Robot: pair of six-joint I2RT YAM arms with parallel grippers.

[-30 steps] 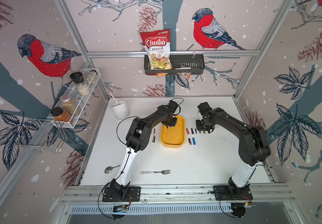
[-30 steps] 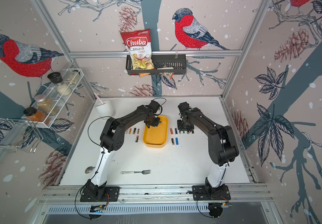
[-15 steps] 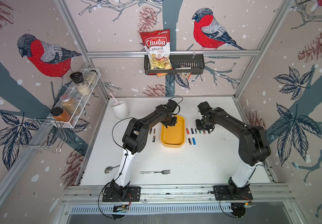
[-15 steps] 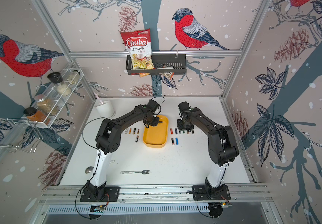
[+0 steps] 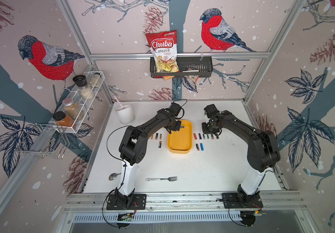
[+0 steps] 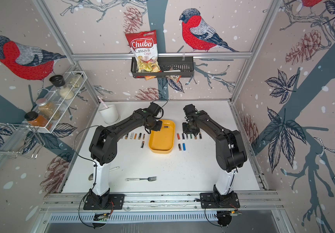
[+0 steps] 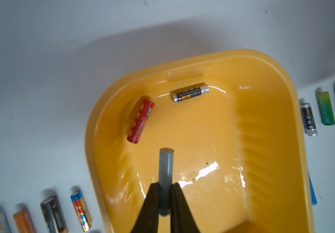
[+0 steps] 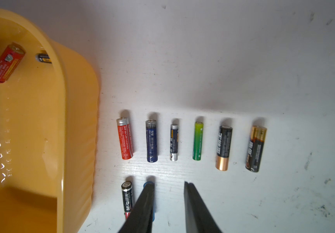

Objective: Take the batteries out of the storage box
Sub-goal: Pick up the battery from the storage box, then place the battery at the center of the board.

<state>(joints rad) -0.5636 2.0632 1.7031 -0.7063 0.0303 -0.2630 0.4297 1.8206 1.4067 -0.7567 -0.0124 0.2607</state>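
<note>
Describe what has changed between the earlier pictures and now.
The left arm's elbow swung outward to its left; the left gripper, shut on a grey battery, rose above the yellow box. The right gripper, open, and the batteries laid out beside the box stayed put.

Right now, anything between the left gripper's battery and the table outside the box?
Only the wall of the box: the left gripper holds the grey battery above its floor. Past that wall, loose batteries lie on the table.
</note>
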